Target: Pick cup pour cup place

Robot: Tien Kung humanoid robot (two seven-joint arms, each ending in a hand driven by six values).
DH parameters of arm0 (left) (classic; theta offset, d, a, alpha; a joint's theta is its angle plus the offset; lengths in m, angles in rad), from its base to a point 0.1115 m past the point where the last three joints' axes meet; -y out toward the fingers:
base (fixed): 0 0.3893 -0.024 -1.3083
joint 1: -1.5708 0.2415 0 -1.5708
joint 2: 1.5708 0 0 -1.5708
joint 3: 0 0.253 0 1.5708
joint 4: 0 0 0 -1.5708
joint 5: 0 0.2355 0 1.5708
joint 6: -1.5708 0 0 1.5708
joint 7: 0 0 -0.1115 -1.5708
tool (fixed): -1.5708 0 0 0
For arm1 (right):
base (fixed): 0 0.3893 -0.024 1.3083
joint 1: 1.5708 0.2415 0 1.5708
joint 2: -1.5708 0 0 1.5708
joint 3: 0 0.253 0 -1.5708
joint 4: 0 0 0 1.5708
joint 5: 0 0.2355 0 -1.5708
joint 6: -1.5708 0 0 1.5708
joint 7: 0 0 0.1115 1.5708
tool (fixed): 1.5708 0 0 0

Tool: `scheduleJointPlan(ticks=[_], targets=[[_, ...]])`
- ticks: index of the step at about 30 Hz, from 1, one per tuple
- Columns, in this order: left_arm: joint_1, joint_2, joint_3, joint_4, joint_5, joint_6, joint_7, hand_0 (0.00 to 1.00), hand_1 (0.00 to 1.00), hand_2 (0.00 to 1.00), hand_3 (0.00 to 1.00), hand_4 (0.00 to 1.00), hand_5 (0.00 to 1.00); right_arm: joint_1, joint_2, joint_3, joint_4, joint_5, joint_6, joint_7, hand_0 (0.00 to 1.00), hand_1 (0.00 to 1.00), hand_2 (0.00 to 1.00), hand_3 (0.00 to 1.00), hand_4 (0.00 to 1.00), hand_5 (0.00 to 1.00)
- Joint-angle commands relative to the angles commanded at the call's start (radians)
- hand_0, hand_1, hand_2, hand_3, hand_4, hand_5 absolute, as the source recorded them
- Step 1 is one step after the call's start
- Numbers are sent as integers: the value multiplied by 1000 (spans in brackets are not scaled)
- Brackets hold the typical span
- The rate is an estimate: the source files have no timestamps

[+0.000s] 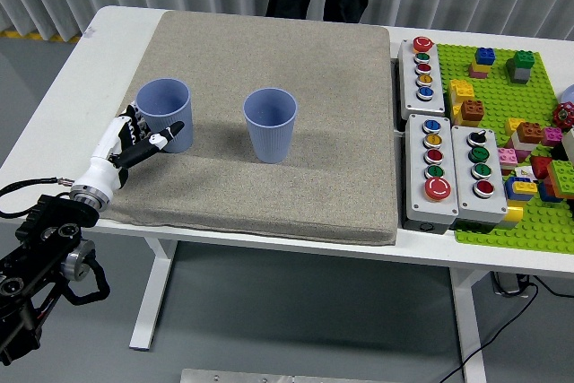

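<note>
Left hand (134, 141): fingers loosely spread, grasping nothing, tips at the near wall of the left blue cup (164, 112).
Left blue cup: upright on the grey mat (296, 69).
Second blue cup (270, 124): upright, well right of the fingers.

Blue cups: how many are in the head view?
2. One blue cup stands on the left part of the grey mat, with the left robot hand at its side. The other blue cup stands near the mat's middle. None appear hidden.

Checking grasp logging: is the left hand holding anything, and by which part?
No: the left hand is against the lower side of the left cup, which stands on the mat.
</note>
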Motion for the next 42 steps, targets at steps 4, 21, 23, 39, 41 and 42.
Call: scheduleJointPlan(ticks=[4,21,23,39,41,42], targets=[[-3,-4,2,10,-1,1,0,945,908,998,998,918,360,-2,1,1,0,-3,0,-1,684,649,572,583,2,33],[-8,-1,4,16,-10,3,0,945,908,998,998,911,356,-6,1,9,0,-18,3,-1,684,648,573,583,2,31],[-9,-1,5,18,-10,3,0,945,908,998,998,911,356,-7,1,9,0,-19,3,-2,684,648,573,583,2,31],[-38,-10,14,36,-6,6,1,945,909,998,998,902,347,5,-3,7,0,-18,4,-1,684,649,573,583,2,32],[-42,-14,16,37,-6,6,1,945,909,998,998,902,347,5,-3,7,0,-16,4,-1,684,649,573,583,2,32],[-43,-14,16,37,-6,6,1,945,908,998,998,901,346,5,-3,8,0,-16,4,-1,684,649,573,583,2,32]])
